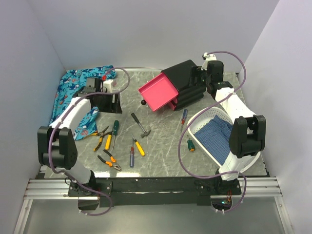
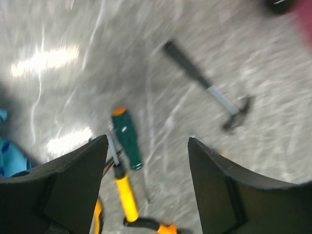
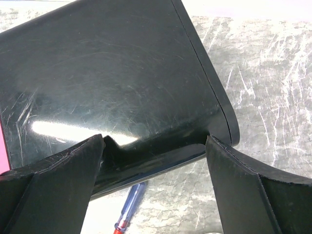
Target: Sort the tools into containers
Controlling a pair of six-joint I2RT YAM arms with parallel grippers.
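Several tools lie on the table's left half: a hammer, a green-handled screwdriver, a yellow-handled screwdriver, orange-handled pliers and a red-blue screwdriver. Another red-blue screwdriver lies by the black cabinet, whose top pink drawer is pulled out. My left gripper is open and empty above the tools. Its wrist view shows the green screwdriver and hammer, blurred. My right gripper is open, straddling the cabinet's edge.
A white basket holding blue checked cloth stands at the right, with a green-handled screwdriver beside it. A shark-patterned blue cloth lies at the back left. A second pink drawer front shows under the open one. Walls enclose the table.
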